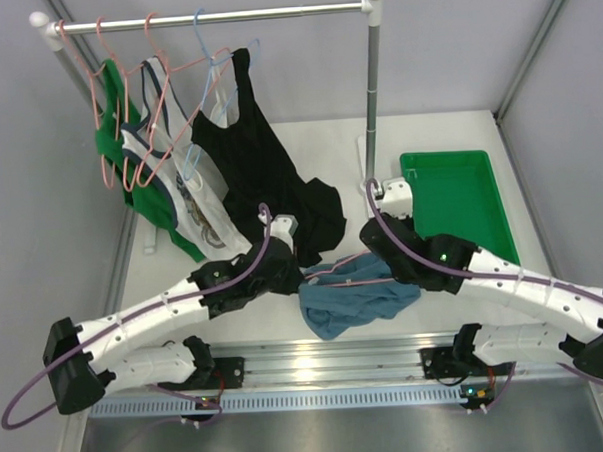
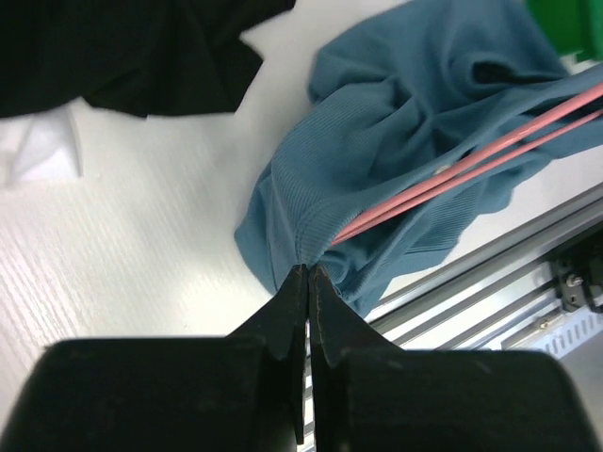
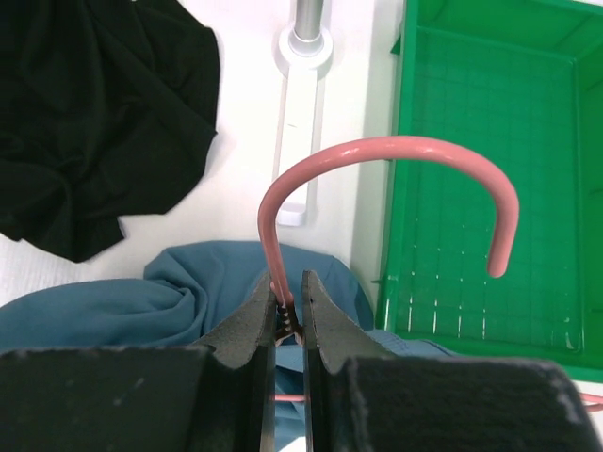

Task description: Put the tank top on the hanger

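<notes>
As arms [image 1: 155,317] lean inward, fingers [image 2: 281,315] pinching top [image 2: 396,122] — hanger [image 3: 396,146]

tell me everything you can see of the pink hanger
The pink hanger is thin, smooth wire with a rounded hook. The right gripper is shut on its twisted neck just below the hook, which arches toward the green tray. Two of its wires run into the bunched blue tank top.

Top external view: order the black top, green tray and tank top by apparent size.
1. black top
2. green tray
3. tank top, bunched up; tray versus tank top is close.
</notes>
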`<move>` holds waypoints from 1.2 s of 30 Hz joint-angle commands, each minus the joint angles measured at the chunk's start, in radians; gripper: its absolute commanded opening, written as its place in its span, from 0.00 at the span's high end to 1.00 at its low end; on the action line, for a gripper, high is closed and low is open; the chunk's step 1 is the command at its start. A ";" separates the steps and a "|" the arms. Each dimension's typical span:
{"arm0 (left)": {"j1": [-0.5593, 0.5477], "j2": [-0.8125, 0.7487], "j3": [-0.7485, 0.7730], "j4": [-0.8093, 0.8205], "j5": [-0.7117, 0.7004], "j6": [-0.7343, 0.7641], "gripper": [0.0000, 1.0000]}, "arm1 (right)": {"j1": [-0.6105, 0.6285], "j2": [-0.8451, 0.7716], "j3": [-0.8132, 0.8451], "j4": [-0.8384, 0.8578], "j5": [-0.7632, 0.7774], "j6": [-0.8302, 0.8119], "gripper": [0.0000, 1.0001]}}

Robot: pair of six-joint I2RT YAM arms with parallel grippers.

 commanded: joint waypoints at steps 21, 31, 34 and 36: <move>0.071 0.399 0.717 -0.089 0.113 0.408 1.00 | 0.030 0.003 0.231 0.034 0.038 -0.134 1.00; 0.103 0.299 0.574 0.029 0.305 0.366 0.75 | 0.030 0.009 0.191 0.067 0.033 -0.111 1.00; 0.103 0.272 0.565 0.026 0.311 0.374 0.64 | 0.030 0.021 0.198 0.076 0.027 -0.114 1.00; 0.103 0.261 0.559 0.021 0.286 0.397 0.63 | 0.030 0.027 0.200 0.082 0.023 -0.116 1.00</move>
